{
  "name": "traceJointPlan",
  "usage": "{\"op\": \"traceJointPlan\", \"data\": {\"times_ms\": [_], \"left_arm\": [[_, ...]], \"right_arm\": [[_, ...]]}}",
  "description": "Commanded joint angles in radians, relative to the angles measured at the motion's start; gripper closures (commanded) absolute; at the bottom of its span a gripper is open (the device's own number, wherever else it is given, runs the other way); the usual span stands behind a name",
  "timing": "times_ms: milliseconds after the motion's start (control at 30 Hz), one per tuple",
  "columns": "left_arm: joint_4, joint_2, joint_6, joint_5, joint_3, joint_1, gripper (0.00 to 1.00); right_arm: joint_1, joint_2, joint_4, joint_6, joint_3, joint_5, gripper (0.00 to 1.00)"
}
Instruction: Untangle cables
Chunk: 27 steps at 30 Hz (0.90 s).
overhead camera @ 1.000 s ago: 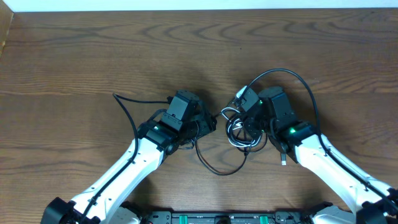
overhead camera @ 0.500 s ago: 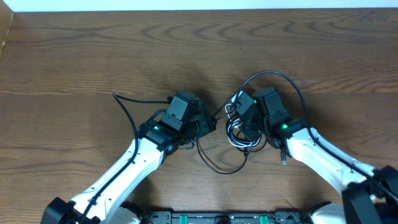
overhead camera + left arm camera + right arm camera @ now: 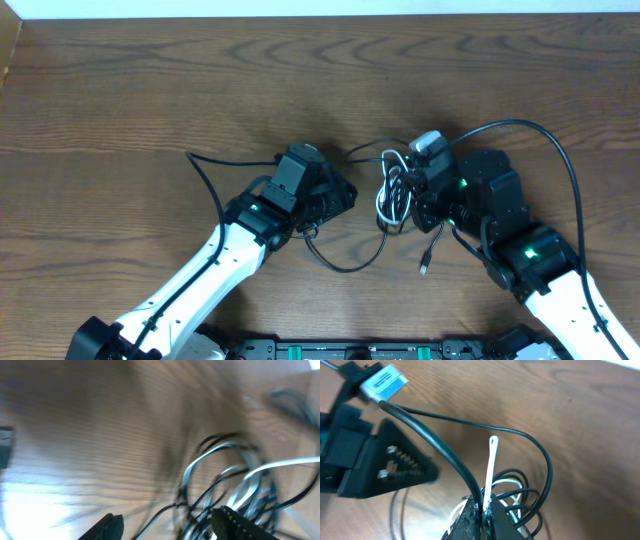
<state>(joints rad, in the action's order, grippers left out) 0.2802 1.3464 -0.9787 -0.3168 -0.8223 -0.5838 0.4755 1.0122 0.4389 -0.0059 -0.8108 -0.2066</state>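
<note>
One white cable (image 3: 382, 203), two black cables (image 3: 347, 269)

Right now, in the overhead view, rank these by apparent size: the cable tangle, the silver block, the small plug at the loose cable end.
1. cable tangle
2. silver block
3. small plug
The silver block may be lifted nearer the camera, so second versus third is unsure.

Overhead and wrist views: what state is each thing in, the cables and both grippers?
cables, tangled in one bunch between the two grippers.
white cable, looped, pinched in the right gripper together with a black one.
small plug, unplugged, on the end of a black cable.
left gripper, open, strands between its fingers.
right gripper, shut on the cables.
</note>
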Motion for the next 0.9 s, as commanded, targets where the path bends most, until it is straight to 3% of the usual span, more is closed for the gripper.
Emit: {"op": "traceJointPlan", "data": {"times_ms": [0, 267, 433, 533, 600, 700, 867], "left_arm": [[-0.037, 0.006, -0.038, -0.013, 0.007, -0.043, 0.34], [-0.05, 0.006, -0.021, 0.099, 0.007, -0.181, 0.33], [-0.051, 0.013, -0.022, 0.203, 0.007, -0.224, 0.66], [-0.056, 0.042, -0.031, 0.232, 0.007, -0.237, 0.76], [-0.07, 0.079, -0.042, 0.232, 0.007, -0.244, 0.89], [-0.093, 0.172, -0.117, 0.228, 0.007, -0.26, 0.92], [-0.11, 0.282, -0.134, 0.221, 0.007, -0.261, 0.92]], "right_arm": [[0.001, -0.02, 0.003, 0.088, -0.012, -0.061, 0.99], [0.001, -0.005, -0.012, 0.101, -0.012, -0.066, 0.99], [0.001, -0.005, -0.014, 0.107, -0.012, -0.066, 0.99], [0.001, -0.007, -0.02, 0.134, -0.012, -0.066, 0.99], [0.001, -0.008, -0.024, 0.151, -0.012, -0.066, 0.99], [0.001, -0.008, -0.028, 0.15, -0.012, -0.065, 0.99], [-0.008, -0.008, -0.026, 0.15, -0.012, -0.059, 0.99]]}}
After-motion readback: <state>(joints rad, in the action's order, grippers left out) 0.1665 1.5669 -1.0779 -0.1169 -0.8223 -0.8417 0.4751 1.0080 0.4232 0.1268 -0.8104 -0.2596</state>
